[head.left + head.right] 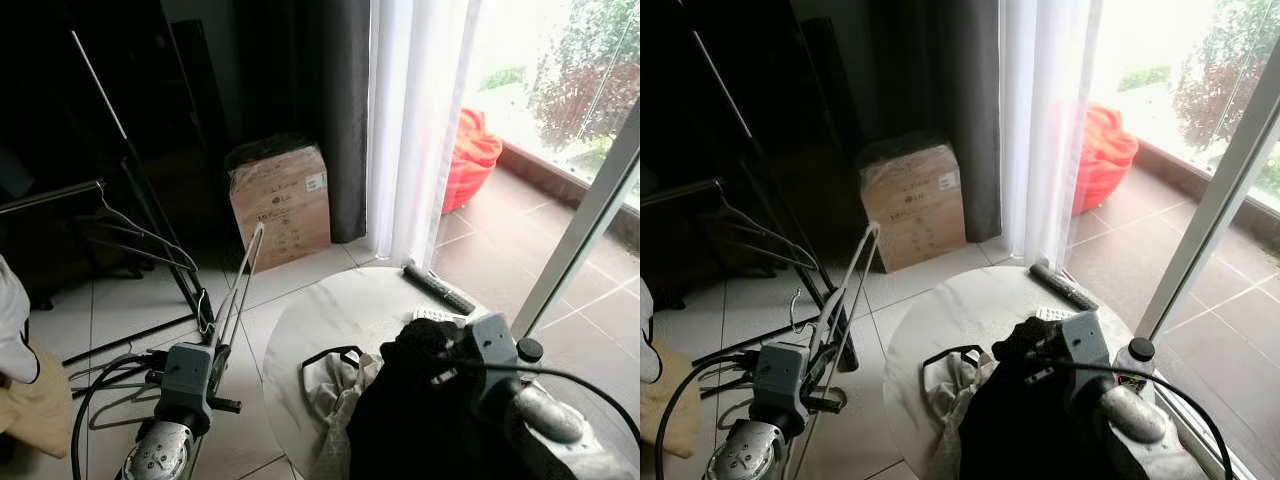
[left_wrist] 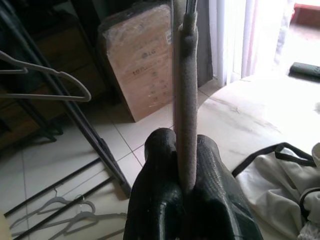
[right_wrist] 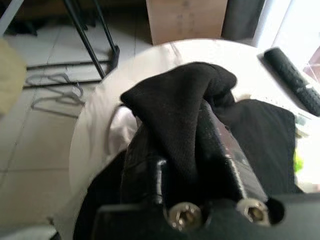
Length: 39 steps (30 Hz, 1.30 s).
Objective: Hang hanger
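Left gripper [image 2: 186, 192] is pinched tight on a hanger [image 1: 238, 290], its two black fingers [image 2: 152, 200] pressed against the padded bar from either side. That bar runs straight out of the fingertips, away from the robot and upward, its far end aimed toward the cardboard box [image 1: 281, 204] by the wall. Seen from the head, the hanger is a thin pale frame of two near-parallel rods leaning up from the gripper, with its wire hook [image 1: 205, 310] curling off on the side away from the round table [image 1: 330, 320]. Where it is gripped the bar wears a grey foam sleeve, with bare metal above it.

Right gripper [image 3: 192, 145] is over the round table, closed on a black garment [image 3: 190, 107] that is bunched up between and over its fingers. A pale cloth with dark trim [image 1: 325, 385] lies on the table on the left gripper's side of the garment, and a remote control [image 1: 438, 287] rests near the table's far edge.

Beyond the table's far-left side stands a dark clothes rack [image 1: 140, 190] with a light hanger [image 2: 47, 85] on its rail; more hangers [image 2: 70, 212] lie on the tiled floor [image 1: 120, 300] at its foot. The box carries an "LG" mark; its smaller print is too faint to read.
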### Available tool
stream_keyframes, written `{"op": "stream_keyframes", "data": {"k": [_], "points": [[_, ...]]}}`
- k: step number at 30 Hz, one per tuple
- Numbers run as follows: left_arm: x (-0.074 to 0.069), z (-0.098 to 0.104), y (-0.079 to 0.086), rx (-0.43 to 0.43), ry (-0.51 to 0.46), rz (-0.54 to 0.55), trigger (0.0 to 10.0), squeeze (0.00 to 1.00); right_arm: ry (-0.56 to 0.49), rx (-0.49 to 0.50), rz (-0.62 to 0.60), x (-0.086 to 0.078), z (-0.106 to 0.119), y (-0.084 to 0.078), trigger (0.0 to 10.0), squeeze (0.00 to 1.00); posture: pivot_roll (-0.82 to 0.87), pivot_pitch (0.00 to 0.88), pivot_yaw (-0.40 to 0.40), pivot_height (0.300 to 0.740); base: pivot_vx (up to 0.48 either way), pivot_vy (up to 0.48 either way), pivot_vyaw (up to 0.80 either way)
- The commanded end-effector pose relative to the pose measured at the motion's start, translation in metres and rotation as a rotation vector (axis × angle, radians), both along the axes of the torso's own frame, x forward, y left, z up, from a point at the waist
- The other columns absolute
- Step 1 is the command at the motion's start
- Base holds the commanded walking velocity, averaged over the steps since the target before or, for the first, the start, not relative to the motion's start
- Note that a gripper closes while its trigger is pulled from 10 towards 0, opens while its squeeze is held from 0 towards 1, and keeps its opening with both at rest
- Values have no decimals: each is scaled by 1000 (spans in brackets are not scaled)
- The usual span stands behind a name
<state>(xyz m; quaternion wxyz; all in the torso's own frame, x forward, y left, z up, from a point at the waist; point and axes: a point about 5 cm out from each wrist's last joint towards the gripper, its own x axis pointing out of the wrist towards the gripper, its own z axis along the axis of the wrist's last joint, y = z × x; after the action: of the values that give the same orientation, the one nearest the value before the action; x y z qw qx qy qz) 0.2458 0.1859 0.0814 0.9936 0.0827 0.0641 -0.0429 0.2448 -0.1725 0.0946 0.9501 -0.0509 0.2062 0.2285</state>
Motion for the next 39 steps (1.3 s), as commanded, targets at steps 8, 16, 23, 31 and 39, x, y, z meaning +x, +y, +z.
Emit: {"op": "stream_keyframes", "data": {"k": [8,16,23,31,39], "points": [[-1,1,2,25,8,-2,10000,0,18,-158,77,-7,10,2,10000,1000,-200,109,59,740,0,0,0],[0,0,2,29,14,-9,10000,0,118,-283,230,-31,8,-2,10000,1000,-211,113,57,740,0,0,0],[-2,-1,1,30,18,-14,10000,0,147,-274,299,-45,14,-10,10000,1000,-207,114,53,740,0,0,0],[-2,1,2,32,-2,-4,10000,0,-218,32,-31,-2,59,-16,10000,0,-198,106,58,740,0,0,0],[-2,3,8,29,-15,19,10000,0,-237,178,-324,9,34,-3,10000,0,-179,91,80,740,0,0,0]]}}
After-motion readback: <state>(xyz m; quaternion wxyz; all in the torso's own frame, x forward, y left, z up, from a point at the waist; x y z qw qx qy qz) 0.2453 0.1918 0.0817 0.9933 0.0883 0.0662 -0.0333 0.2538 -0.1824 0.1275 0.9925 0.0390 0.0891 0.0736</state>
